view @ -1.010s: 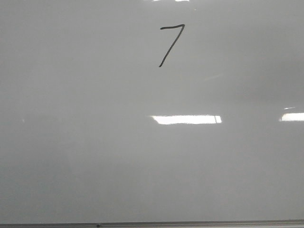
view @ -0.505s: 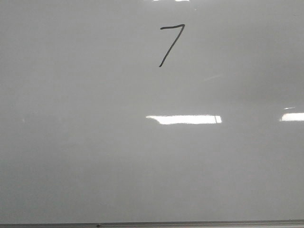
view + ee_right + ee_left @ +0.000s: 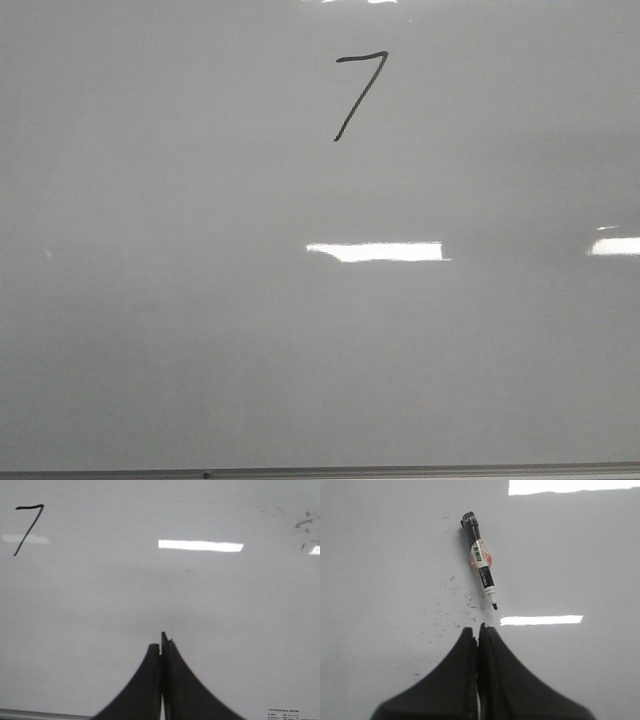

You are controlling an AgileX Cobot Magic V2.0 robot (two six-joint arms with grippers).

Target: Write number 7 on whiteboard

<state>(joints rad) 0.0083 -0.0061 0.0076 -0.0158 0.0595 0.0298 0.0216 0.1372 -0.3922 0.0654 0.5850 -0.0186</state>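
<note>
A thin black hand-drawn number 7 point(image 3: 360, 92) is on the whiteboard point(image 3: 200, 330), near the top middle of the front view. It also shows in the right wrist view point(image 3: 28, 528). A marker point(image 3: 480, 567) with a black cap end and bare tip lies loose on the board, just beyond my left gripper point(image 3: 477, 628), not touching it. The left gripper is shut and empty. My right gripper point(image 3: 161, 641) is shut and empty over bare board. Neither gripper shows in the front view.
Small black ink specks point(image 3: 455, 605) are scattered on the board beside the marker tip. More smudges point(image 3: 305, 527) show in the right wrist view. The board's thin metal bottom edge point(image 3: 400, 470) runs along the front. A small label point(image 3: 284, 713) is on the board.
The number 7 and the board are unchanged. Only the bright light reflection in the middle of the board has shifted slightly left and become shorter.
</note>
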